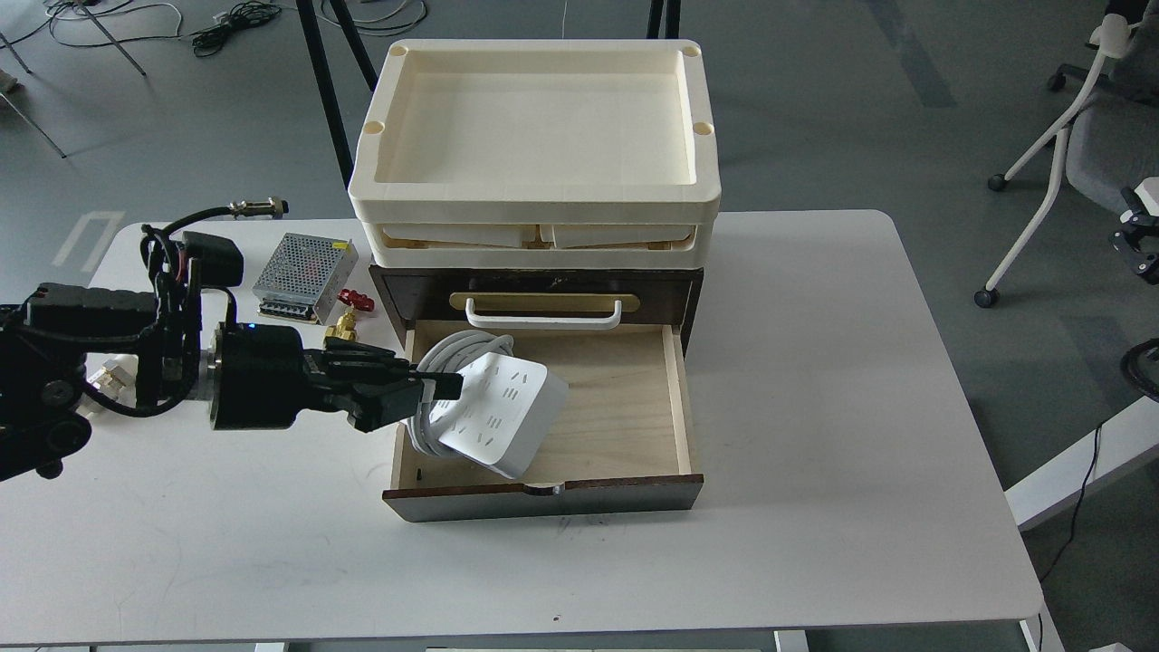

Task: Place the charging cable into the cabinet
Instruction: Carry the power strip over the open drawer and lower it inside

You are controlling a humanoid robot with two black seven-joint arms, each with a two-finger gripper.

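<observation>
Holding the charging cable [498,417] tilted over the open drawer [625,407] of the cabinet [543,299], our left gripper [439,385] is clamped on its left end. We risk its cord loop [453,349] snagging the drawer's left wall; ample bare plywood lies to the right.

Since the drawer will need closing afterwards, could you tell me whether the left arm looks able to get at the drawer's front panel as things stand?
Probably yes, but not yet: the left gripper is at the charging cable over the open drawer. The front panel has bare table before it.
</observation>
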